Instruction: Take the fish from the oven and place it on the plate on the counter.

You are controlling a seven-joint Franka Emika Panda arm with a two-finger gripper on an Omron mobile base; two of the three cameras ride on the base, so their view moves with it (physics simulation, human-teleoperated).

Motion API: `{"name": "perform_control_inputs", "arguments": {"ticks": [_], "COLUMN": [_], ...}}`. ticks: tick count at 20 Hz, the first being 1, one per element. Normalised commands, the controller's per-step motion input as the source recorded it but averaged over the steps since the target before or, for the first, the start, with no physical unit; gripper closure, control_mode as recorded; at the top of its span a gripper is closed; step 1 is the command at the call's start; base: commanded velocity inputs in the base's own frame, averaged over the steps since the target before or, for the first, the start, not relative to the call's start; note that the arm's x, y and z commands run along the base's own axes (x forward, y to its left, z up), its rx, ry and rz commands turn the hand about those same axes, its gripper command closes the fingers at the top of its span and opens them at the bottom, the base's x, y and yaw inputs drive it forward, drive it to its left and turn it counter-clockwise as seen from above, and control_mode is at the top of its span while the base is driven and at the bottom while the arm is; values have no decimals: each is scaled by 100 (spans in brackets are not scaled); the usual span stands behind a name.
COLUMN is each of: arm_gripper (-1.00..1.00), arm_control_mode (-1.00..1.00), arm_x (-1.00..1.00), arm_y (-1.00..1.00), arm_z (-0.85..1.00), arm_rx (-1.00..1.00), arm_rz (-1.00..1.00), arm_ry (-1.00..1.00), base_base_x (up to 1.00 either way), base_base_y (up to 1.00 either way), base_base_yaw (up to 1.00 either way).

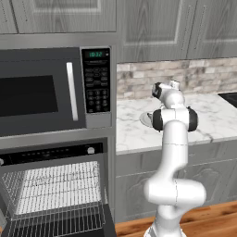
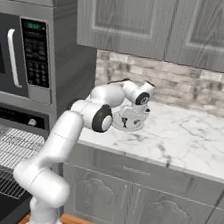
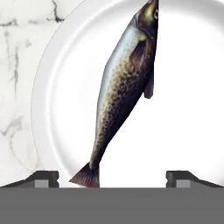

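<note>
Fish on the plate, claw open above it.

Left base view: oven (image 1: 55, 194) at lower left, door down, wire racks bare; microwave (image 1: 51, 90) above it; marble bench (image 1: 208, 118) at right centre, with the plate (image 1: 146, 119) seen as a pale sliver just left of the white arm. Right base view: claw (image 2: 131, 118) near centre frame, pointing down over the plate (image 2: 127, 126) on the bench (image 2: 191, 140), close to the brick backsplash (image 2: 188, 87). Hand view: fish (image 3: 124, 94) lying on the plate (image 3: 192, 109), head at top centre, tail at bottom left of centre; fingertips (image 3: 43, 178) spread wide at bottom, holding nothing, tail just beside the left one.
</note>
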Motion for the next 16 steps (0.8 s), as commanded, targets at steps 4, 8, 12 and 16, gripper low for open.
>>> {"name": "perform_control_inputs", "arguments": {"ticks": [4,8,12,16], "arm_gripper": [-100,-100,-100,-100], "arm_control_mode": [-100,-100,-100,-100], "arm_x": [-100,-100,-100,-100], "arm_y": [3,0,-3,-11], "arm_z": [-44,-34,-14,70], "arm_rx": [-4,0,1,8], "arm_rz": [0,0,0,-2], "arm_ry": [-33,-33,-42,-45], "base_base_x": [0,0,0,0], "base_base_y": [0,0,0,0], "base_base_yaw": [0,0,0,0]}}
